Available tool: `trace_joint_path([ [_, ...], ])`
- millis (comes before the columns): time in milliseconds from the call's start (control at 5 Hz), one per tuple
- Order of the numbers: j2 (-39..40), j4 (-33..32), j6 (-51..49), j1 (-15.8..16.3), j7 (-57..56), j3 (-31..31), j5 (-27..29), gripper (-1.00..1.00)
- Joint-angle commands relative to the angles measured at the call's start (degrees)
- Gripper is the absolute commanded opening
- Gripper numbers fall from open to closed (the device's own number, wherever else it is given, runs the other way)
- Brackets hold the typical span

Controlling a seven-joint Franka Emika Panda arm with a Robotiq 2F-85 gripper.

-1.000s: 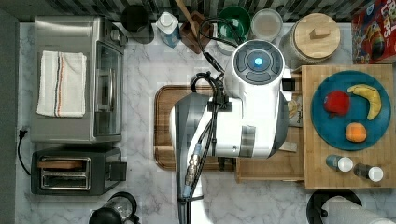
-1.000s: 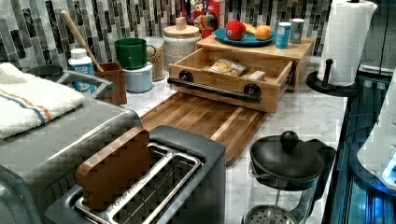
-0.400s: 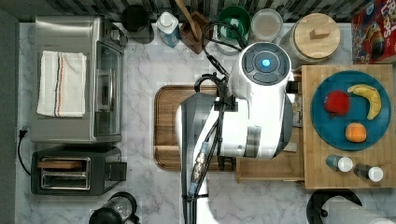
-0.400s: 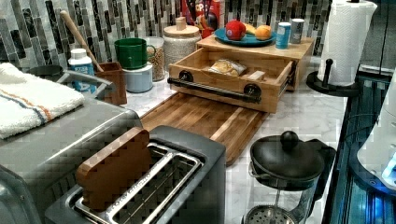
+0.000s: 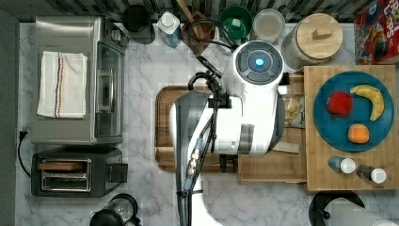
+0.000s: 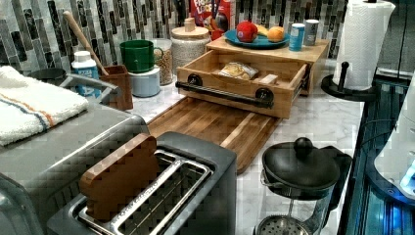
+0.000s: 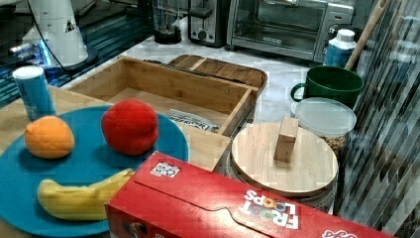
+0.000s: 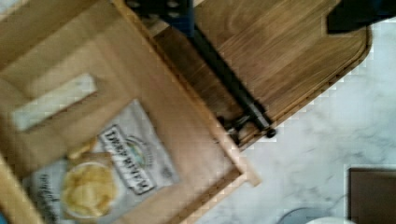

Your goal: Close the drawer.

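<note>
The drawer stands pulled out over the dark tray, right below the gripper (whether clenched or released I cannot tell), holding a chip bag and a small wooden block

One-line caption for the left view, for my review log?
Open bamboo drawer holding a chip bag, black bar handle facing the dark wooden tray; fruit plate on top.
</note>
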Motion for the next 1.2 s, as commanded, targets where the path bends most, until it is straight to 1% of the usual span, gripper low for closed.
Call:
trace_joint_path([
  [200, -0.86, -6.42, 2.54, 4.59, -8.87, 7.18, 2.86, -1.0],
  [600, -0.66, -16.54, 13.88, 3.27, -16.94, 9.54, 1.0, -1.0],
  [800, 0.7, -20.08, 18.63, 2.42, -19.94, 10.49, -2.56, -1.0],
  [1000, 2.24, -23.09, 23.73, -1.62, -22.45, 13.22, -6.03, -1.0],
  [1200, 3.36, -23.48, 25.35, -0.92, -24.9, 10.66, -8.37, -1.0],
])
